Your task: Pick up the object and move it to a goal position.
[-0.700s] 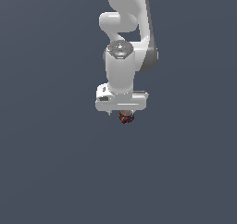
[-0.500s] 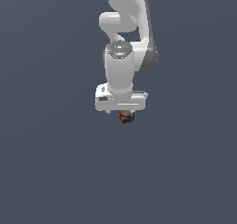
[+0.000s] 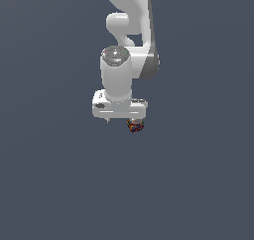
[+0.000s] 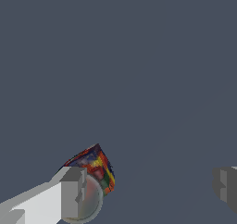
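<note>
The object (image 3: pixel 135 126), a small stubby can with a mottled red, blue, yellow and dark pattern, shows just under the white hand, toward the exterior view's right. In the wrist view the object (image 4: pixel 95 165) is tilted and rests against one finger (image 4: pixel 69 193). The other finger (image 4: pixel 226 185) stands far from it. My gripper (image 4: pixel 148 188) is open, with a wide gap between the fingers. It points straight down (image 3: pixel 121 121). The fingers do not close on the object. I cannot tell whether the object lies on the surface.
A plain dark grey surface (image 3: pixel 59 184) fills both views. The white arm (image 3: pixel 126 45) rises above the hand toward the top of the exterior view. Nothing else is in view.
The hand and wrist have shifted a little toward the exterior view's left. The object has stayed in about the same spot, so it now sits under the hand's right side.
</note>
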